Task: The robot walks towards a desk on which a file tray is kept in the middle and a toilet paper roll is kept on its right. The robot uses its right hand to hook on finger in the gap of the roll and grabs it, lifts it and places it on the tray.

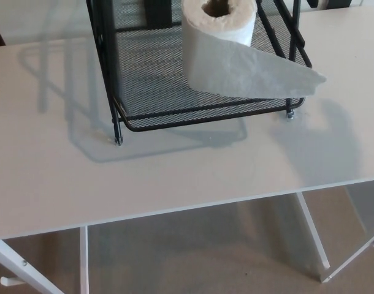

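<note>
The white desk (175, 177) carries the black mesh file tray (150, 67). The toilet paper roll (219, 27) stands upright in the tray's right part, its loose sheet (254, 70) draping over the right front rim. Neither the left hand nor the right hand shows, so I cannot tell their fingers' state.

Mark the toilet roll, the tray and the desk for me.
toilet roll (219, 38), head view, side of roll.
tray (150, 73), head view, bare mesh floor.
desk (175, 177), head view, bare top.
</note>
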{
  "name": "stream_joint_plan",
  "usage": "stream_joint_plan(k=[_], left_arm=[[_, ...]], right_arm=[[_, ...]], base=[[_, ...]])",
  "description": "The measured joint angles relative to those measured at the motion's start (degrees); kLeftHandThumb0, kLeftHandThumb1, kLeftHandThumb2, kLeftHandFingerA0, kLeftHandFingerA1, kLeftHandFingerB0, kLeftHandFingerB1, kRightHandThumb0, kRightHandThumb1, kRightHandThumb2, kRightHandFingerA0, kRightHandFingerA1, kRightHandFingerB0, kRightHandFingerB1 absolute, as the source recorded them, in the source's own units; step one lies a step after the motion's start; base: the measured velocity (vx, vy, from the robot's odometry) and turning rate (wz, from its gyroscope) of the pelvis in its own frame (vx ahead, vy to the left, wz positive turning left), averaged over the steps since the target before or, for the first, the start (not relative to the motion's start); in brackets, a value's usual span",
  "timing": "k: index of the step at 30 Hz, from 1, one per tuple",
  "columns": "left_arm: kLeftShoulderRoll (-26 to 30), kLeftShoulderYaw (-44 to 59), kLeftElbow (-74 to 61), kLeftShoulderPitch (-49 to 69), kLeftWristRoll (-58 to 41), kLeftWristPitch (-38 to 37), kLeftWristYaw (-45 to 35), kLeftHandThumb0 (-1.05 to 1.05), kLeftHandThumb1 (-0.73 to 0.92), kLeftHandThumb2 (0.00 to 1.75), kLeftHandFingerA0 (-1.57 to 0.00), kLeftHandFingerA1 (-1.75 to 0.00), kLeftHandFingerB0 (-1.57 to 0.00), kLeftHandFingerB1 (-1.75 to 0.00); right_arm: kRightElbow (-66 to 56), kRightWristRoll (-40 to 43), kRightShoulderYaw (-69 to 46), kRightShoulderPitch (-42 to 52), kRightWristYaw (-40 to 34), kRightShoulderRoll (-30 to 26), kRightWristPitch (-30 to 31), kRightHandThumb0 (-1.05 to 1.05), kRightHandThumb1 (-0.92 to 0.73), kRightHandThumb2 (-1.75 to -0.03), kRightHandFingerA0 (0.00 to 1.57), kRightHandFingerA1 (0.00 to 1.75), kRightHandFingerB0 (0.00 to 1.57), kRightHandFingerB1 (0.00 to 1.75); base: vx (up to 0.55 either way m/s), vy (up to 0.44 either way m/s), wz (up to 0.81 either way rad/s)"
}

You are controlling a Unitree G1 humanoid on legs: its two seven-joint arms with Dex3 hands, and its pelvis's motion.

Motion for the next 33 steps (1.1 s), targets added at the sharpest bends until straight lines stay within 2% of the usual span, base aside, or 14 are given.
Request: stream_joint_plan(k=[3,6,9,10,13,15,17,18,21,22,25,26,32,33], left_arm=[[0.0,0.0,0.0,-0.1,0.0,0.0,0.0,-0.54,0.63,1.28,-0.21,-0.7,-0.06,-0.64],[0.0,0.0,0.0,-0.2,0.0,0.0,0.0,-0.55,0.62,1.27,-0.19,-0.68,-0.04,-0.63],[-0.1,0.0,0.0,-0.3,0.0,0.0,0.0,-0.84,0.83,0.93,-0.37,-0.91,-0.17,-0.81],[-0.1,0.0,0.0,-0.3,0.0,0.0,0.0,-0.53,0.65,1.29,-0.2,-0.69,-0.05,-0.63],[-0.1,0.0,0.0,-0.5,0.0,0.0,0.0,-0.53,0.65,1.3,-0.2,-0.69,-0.05,-0.63],[-0.1,0.0,0.0,-0.6,0.0,0.0,0.0,-0.53,0.64,1.29,-0.21,-0.69,-0.08,-0.64],[-0.1,0.0,0.0,-0.6,0.0,0.0,0.0,-0.53,0.64,1.29,-0.23,-0.7,-0.1,-0.65],[-0.1,0.0,0.0,-0.6,0.0,0.0,0.0,-0.82,0.81,0.96,-0.39,-0.99,-0.21,-0.88],[-0.1,0.0,0.0,-0.7,0.0,0.0,0.0,-0.82,0.81,0.94,-0.41,-0.94,-0.23,-0.83],[-0.1,0.0,0.0,-0.7,0.0,0.0,0.0,-0.82,0.81,0.95,-0.39,-0.95,-0.21,-0.84],[-0.2,0.0,0.0,-0.8,0.0,0.0,0.0,-0.81,0.82,0.95,-0.38,-0.93,-0.21,-0.82],[-0.2,0.0,0.0,-0.8,0.0,0.0,0.0,-0.8,0.75,1.09,-0.46,-0.9,-0.26,-0.79],[-0.2,0.0,0.0,-1.3,0.0,0.0,0.0,-0.82,0.71,1.15,-0.4,-0.86,-0.19,-0.76],[-0.2,0.0,0.0,-1.4,0.0,0.0,0.0,-0.84,0.78,0.97,-0.33,-0.99,-0.14,-0.88]], right_arm=[[-0.5,0.1,-5.4,7.2,-0.8,0.0,-0.2,-0.59,-0.72,-0.62,0.62,0.54,0.24,0.29],[-0.1,0.5,-10.4,14.4,-2.3,0.7,-0.6,-0.59,-0.57,-0.9,0.55,0.66,0.26,0.46],[0.6,1.0,-15.0,20.8,-4.3,2.9,-1.2,-0.45,-0.77,-0.62,0.45,0.52,0.25,0.31],[0.7,1.1,-16.1,22.3,-4.9,3.6,-1.3,-0.29,-0.52,-0.96,0.9,1.03,0.14,0.52],[1.6,1.6,-19.3,27.1,-6.8,6.4,-1.9,-0.49,-0.78,-0.63,0.87,1.17,0.23,0.31],[2.5,1.9,-21.2,30.4,-8.2,8.6,-2.3,-0.51,-0.64,-0.85,0.83,1.09,0.2,0.43],[2.9,2.0,-22.9,33.2,-9.5,11.0,-2.6,-0.39,-0.72,-0.61,0.5,0.85,0.31,0.32],[2.9,2.1,-24.3,34.5,-10.2,12.8,-2.6,-0.39,-0.7,-0.61,0.59,1.2,0.32,0.31],[2.9,2.7,-28.1,37.5,-12.2,18.0,-2.6,-0.52,-0.55,-0.84,0.6,0.81,0.22,0.45],[2.9,2.9,-29.1,38.4,-12.9,19.5,-2.6,-0.47,-0.68,-0.62,0.3,0.54,0.23,0.36],[3.4,3.3,-32.1,41.7,-15.0,23.9,-2.5,-0.71,-0.67,-0.99,0.54,0.7,0.05,0.32],[3.4,3.3,-32.5,43.0,-15.7,25.3,-2.3,-0.52,-0.66,-0.64,0.31,0.77,0.09,0.18],[7.3,4.0,-35.8,50.3,-20.4,32.8,-0.8,-0.57,-0.62,-0.8,0.02,0.37,0.0,0.05],[8.1,4.2,-36.1,51.0,-20.9,33.4,-0.6,-0.5,-0.69,-0.61,0.0,0.38,0.0,0.17]], base=[[0.0,0.0,0.0],[0.0,0.0,0.0],[0.0,0.0,0.0],[0.0,0.0,0.0],[0.0,0.0,0.0],[0.0,0.0,0.0],[0.0,0.0,0.0],[0.0,0.0,0.0],[0.0,0.0,0.0],[0.0,0.0,0.0],[0.0,0.0,0.0],[0.0,0.0,0.0],[0.0,0.0,0.0],[0.0,0.0,0.0]])
